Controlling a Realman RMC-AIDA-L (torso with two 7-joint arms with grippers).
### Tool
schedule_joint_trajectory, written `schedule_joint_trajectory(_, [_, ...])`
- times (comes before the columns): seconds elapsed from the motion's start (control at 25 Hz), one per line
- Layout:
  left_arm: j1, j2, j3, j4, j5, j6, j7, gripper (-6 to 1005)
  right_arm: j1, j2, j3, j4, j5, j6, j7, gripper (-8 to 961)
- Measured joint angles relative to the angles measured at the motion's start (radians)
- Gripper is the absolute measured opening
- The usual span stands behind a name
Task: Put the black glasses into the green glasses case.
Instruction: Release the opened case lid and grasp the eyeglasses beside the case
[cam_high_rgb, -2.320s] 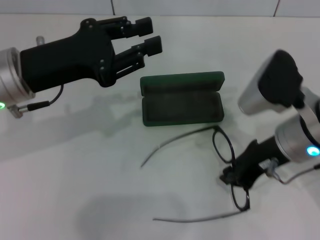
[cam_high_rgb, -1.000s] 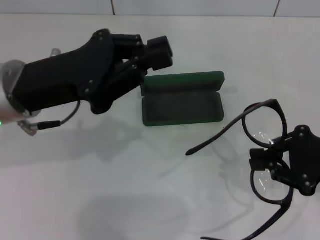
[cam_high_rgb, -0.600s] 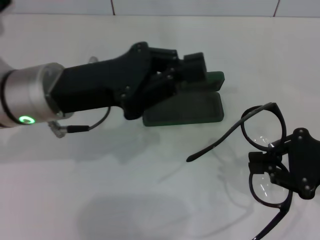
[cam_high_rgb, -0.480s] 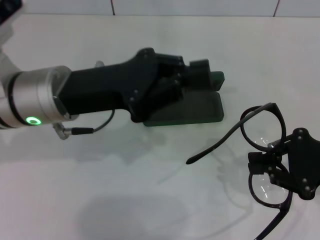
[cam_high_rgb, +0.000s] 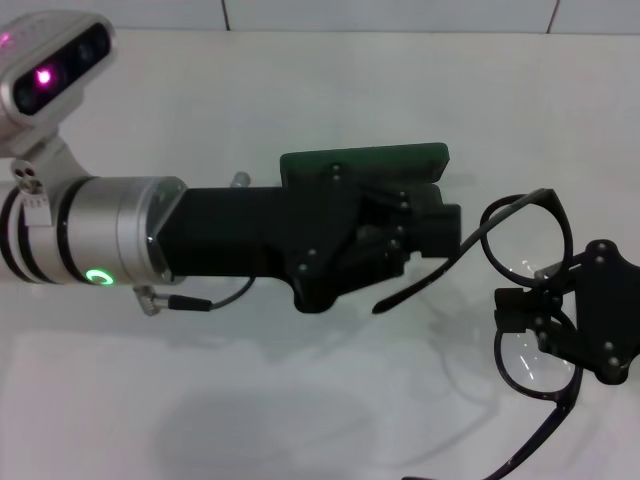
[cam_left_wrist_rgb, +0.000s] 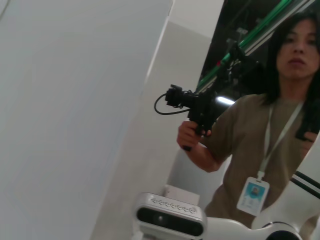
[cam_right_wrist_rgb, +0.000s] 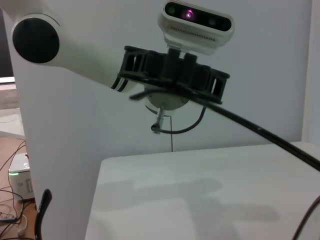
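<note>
- The left gripper (cam_high_rgb: 440, 228) reaches across the green case (cam_high_rgb: 365, 163) and hides its tray; I cannot tell its finger state.
- The right gripper (cam_high_rgb: 540, 315) pinches the black glasses (cam_high_rgb: 525, 250), raised beside the case, not yet inside.

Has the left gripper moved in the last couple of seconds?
Yes. The left gripper has swung rightward and nearer, from up-left of the green glasses case to covering its tray, toward the black glasses.
</note>
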Motion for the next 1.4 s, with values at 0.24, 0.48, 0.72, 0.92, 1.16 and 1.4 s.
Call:
schedule_joint_trajectory(0.24, [-0.003, -0.003, 0.092, -0.008, -0.062, -0.002, 0.011, 54, 0.007, 0.002, -0.007, 0.001, 0.001, -0.007, 0.0, 99])
schedule_joint_trajectory(0.48, [-0.057, -0.007, 0.123, -0.115, -0.07, -0.012, 0.05, 53, 0.008, 0.003, -0.008, 0.003, 0.015, -0.021, -0.002, 98])
schedule_joint_trajectory(0.72, [-0.082, -0.013, 0.177, -0.182, -0.078, -0.045, 0.102, 53, 0.009, 0.003, -0.007, 0.003, 0.016, -0.026, -0.002, 99])
schedule_joint_trajectory(0.92, [-0.078, -0.013, 0.262, -0.185, -0.137, -0.111, 0.12, 53, 0.009, 0.003, -0.003, 0.004, 0.03, -0.026, 0.002, 99])
schedule_joint_trajectory(1.16, [-0.072, -0.014, 0.297, -0.185, -0.149, -0.18, 0.137, 53, 0.026, 0.0, -0.001, 0.025, 0.06, -0.026, 0.023, 98])
schedule_joint_trajectory(1.4, [-0.06, -0.005, 0.298, -0.164, -0.204, -0.12, 0.144, 53, 0.035, -0.005, 0.023, 0.018, 0.028, -0.005, 0.097, 98])
